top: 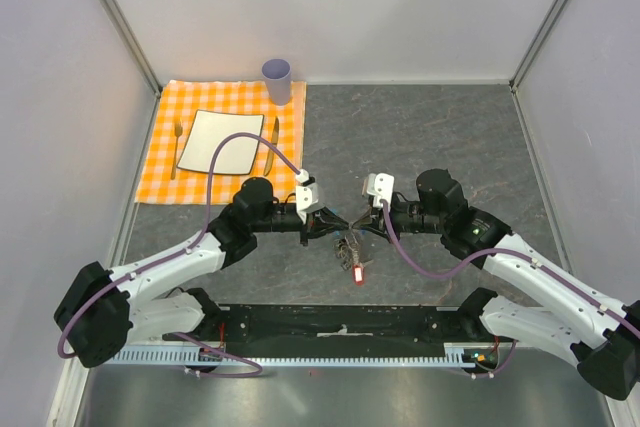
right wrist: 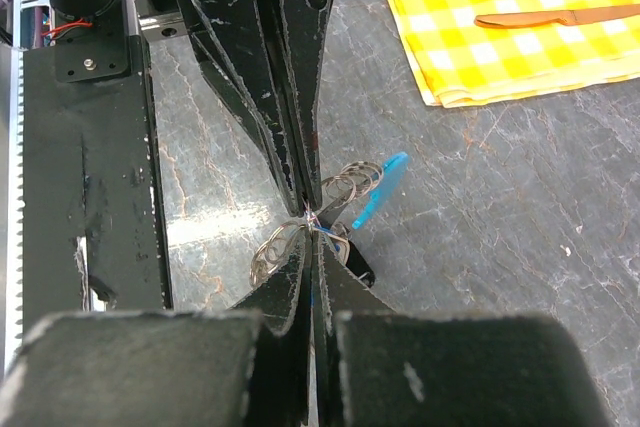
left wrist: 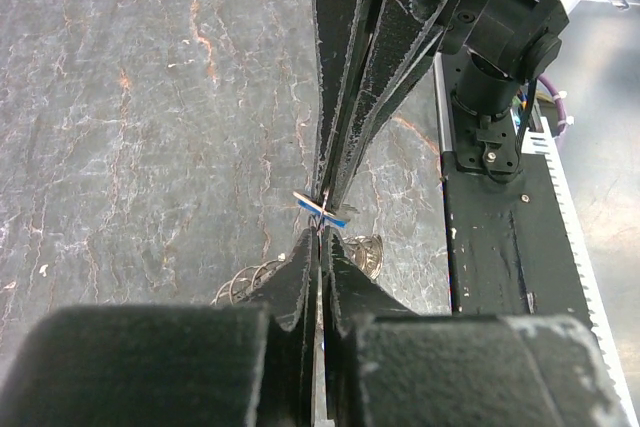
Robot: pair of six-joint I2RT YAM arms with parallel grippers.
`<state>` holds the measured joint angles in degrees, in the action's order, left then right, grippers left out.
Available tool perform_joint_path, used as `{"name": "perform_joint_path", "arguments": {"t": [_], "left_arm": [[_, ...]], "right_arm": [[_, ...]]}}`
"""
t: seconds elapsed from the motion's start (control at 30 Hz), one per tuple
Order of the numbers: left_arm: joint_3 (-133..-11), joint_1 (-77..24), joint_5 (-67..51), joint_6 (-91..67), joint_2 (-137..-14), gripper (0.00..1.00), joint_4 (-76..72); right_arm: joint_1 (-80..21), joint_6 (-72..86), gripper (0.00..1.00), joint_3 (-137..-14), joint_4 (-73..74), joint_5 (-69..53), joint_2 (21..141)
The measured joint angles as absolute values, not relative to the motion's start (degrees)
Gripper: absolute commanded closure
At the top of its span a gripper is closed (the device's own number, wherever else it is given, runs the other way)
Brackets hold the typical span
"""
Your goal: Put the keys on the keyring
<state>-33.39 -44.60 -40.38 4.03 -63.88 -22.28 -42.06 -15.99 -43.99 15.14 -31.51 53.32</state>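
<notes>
Both arms meet tip to tip well above the grey counter [top: 450, 137]. The right fingers [right wrist: 290, 282] are pinched shut on a blue-tagged key [left wrist: 326, 210]. The left fingers [left wrist: 345, 282] are closed too, but their contents are unclear. The keyring [right wrist: 352, 179], with its cyan clasp [right wrist: 380, 192], sits just beneath, near a red-tagged key [top: 358, 273].

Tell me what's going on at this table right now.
Two robot arms are working tip to tip over the middle of the table. The left tool and right tool are both pinched shut and meet nose to nose, with a small blue tag right where they meet. The keyring, chain loops and cyan clasp, sits just below that point. A red-tagged key hangs close by, below the tool tips. I can't tell which tool grips what.
</notes>
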Motion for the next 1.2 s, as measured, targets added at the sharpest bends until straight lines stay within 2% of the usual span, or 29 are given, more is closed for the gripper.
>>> {"name": "perform_joint_path", "arguments": {"t": [0.53, 0.9, 1.2], "left_arm": [[-33.1, -44.9, -34.4, 4.0, -60.0, 0.98, -21.1], [-26.4, -45.1, -33.1, 3.3, -55.5, 0.98, -27.2], [-26.3, -45.1, -35.8, 3.5, -55.9, 0.98, -28.4]], "right_arm": [[-42.4, -12.3, 1.0, -44.0, 13.8, -24.8, 52.6], [-41.6, -11.2, 1.0, -43.8, 14.1, -21.7, 53.1], [-41.3, -12.3, 0.75, -43.5, 14.2, -26.8, 51.7]]}}
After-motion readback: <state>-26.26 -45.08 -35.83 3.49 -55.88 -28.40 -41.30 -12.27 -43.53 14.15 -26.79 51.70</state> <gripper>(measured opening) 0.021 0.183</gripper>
